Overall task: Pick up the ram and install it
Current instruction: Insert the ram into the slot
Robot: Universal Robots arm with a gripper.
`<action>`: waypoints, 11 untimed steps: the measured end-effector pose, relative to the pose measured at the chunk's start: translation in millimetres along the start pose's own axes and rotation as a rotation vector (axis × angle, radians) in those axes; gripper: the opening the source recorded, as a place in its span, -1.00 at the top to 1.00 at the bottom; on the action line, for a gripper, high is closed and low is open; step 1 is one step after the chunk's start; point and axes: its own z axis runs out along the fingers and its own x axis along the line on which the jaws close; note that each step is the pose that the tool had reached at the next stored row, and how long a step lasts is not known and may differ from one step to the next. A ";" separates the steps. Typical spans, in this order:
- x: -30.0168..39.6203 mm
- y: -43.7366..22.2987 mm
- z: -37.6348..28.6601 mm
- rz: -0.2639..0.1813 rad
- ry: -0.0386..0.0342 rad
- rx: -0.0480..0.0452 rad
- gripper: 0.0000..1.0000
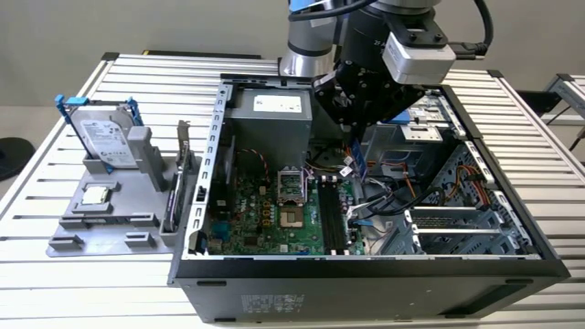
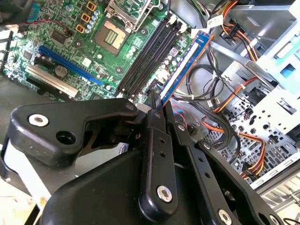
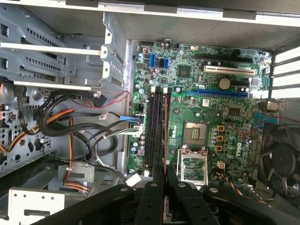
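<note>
**Ram held above the open case**

Gripper [image 2: 158, 108] was pinched on the ram [image 2: 183, 65]; in the second wrist view the blue stick ran out from between the black fingers [image 2: 155, 154], its far end out over the motherboard [image 2: 84, 42]. In the first wrist view the ram showed as a thin line [image 3: 164, 136] rising from the fingertips, lying over the black memory slots [image 3: 154, 126] and parallel to them. Whether it touched a slot could not be told.

In the exterior view the gripper [image 1: 357, 147] hung above the open computer case [image 1: 366, 271], above the slots [image 1: 329, 219]. Beside the case, on the exterior view's left, a grey holder [image 1: 101, 219] carried a silver hard drive [image 1: 101, 137] standing upright. The CPU socket [image 3: 194, 133] sat just beside the slots.
</note>
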 end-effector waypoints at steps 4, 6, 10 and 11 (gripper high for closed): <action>0.0 0.0 0.9 0.000 0.0000 -0.0001 1.00; 0.0 0.0 1.3 0.000 0.0000 -0.0001 1.00; 0.0 0.0 1.9 0.000 0.0000 -0.0001 1.00; 0.0 0.0 2.1 0.000 0.0000 -0.0001 1.00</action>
